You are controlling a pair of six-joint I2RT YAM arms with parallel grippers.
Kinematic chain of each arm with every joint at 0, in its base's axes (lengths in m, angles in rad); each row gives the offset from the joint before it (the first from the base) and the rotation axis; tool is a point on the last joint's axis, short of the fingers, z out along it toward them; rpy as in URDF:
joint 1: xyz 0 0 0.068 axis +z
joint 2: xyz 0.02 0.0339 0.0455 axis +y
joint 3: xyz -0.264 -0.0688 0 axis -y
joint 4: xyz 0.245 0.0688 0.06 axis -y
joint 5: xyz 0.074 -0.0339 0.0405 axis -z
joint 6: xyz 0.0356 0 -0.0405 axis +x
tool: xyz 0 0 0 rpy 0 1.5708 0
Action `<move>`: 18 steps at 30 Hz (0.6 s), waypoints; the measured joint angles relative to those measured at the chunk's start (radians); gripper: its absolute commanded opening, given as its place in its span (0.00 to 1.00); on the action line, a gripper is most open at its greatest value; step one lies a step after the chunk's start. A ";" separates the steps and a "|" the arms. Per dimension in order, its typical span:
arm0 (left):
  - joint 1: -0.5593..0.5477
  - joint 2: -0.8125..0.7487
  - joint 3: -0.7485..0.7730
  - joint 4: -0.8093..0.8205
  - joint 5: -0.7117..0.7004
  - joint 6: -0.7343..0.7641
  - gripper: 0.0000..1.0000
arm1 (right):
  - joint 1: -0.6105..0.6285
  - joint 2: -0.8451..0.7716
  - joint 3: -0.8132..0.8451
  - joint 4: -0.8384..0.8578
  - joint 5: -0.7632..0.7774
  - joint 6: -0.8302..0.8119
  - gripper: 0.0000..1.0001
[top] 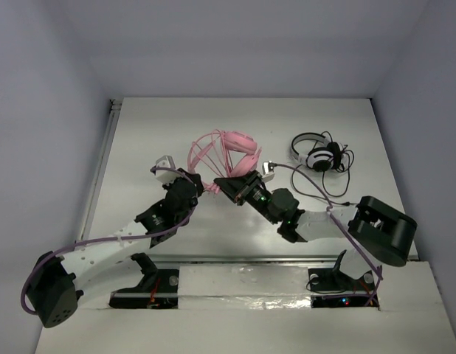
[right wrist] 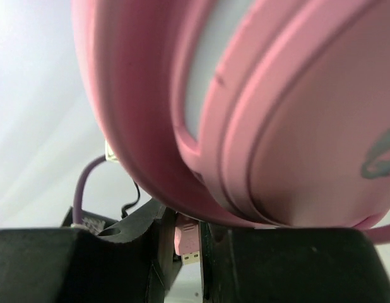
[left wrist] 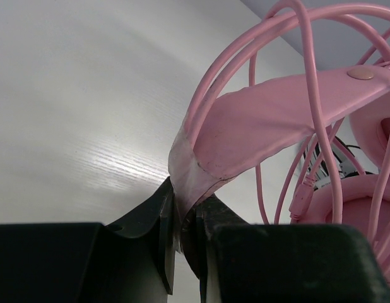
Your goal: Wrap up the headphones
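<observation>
left gripper (left wrist: pixel 185 211) clenched on headphones (top: pixel 239 144) headband (left wrist: pixel 277 120). right gripper (right wrist: pixel 187 227) pinches cable plug (right wrist: pixel 189 245), ear cup (right wrist: pixel 277 113) touching at 12 o'clock.

Pink over-ear headphones (top: pixel 239 142), cable (left wrist: pixel 308 95) looped several turns around the headband (left wrist: pixel 277 120). The headband's worn end is pinched in the left claw (left wrist: pixel 185 221). An ear cup (right wrist: pixel 277 113) sits just above the right claw (right wrist: pixel 189 238), which grips the pink USB plug (right wrist: pixel 187 245).
</observation>
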 measured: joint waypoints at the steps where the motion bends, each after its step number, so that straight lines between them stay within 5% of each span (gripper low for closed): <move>1: 0.000 0.000 -0.003 0.003 -0.002 -0.002 0.00 | 0.000 0.006 0.000 0.007 0.008 0.013 0.11; 10: -0.005 0.000 -0.004 0.010 -0.022 0.015 0.00 | 0.005 0.023 0.003 0.003 0.076 0.077 0.11; 18: -0.013 0.036 0.024 -0.002 -0.076 0.076 0.00 | 0.006 0.038 0.086 -0.164 0.148 0.082 0.12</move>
